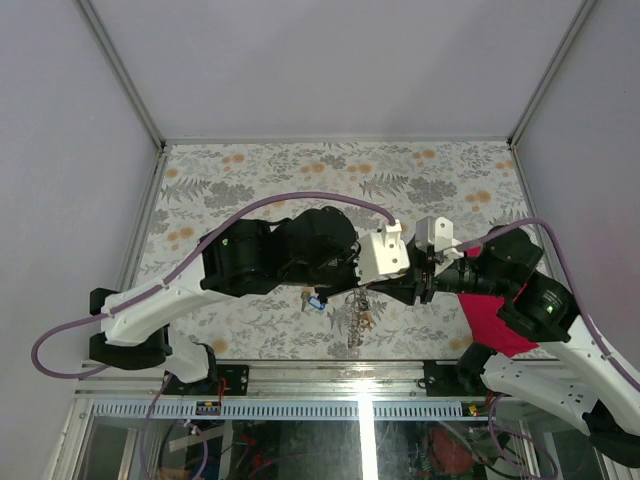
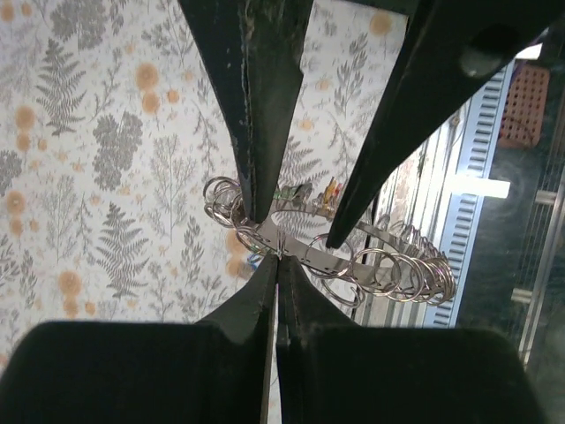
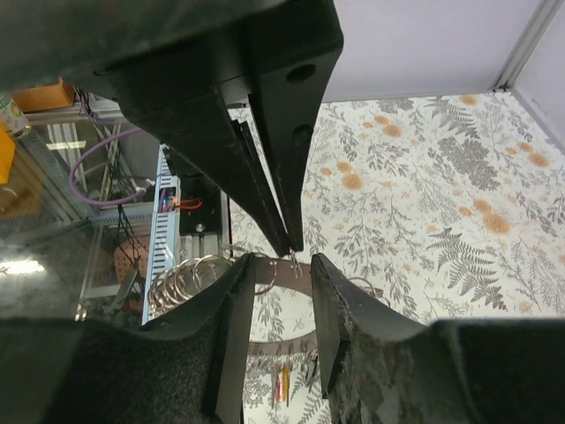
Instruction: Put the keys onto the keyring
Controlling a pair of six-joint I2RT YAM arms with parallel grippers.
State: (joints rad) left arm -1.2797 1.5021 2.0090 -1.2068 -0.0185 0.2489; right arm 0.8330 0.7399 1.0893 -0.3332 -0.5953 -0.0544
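Keyring (image 2: pixel 305 252) between shut left jaws

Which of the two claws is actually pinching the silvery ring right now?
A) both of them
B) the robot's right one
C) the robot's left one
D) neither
C: the left gripper's fingertips are pressed together on the keyring, while the right gripper's fingers stand apart near it without clamping it.

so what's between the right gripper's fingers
The keyring spans that gap, with the left gripper pinching it; the left wrist view shows it.
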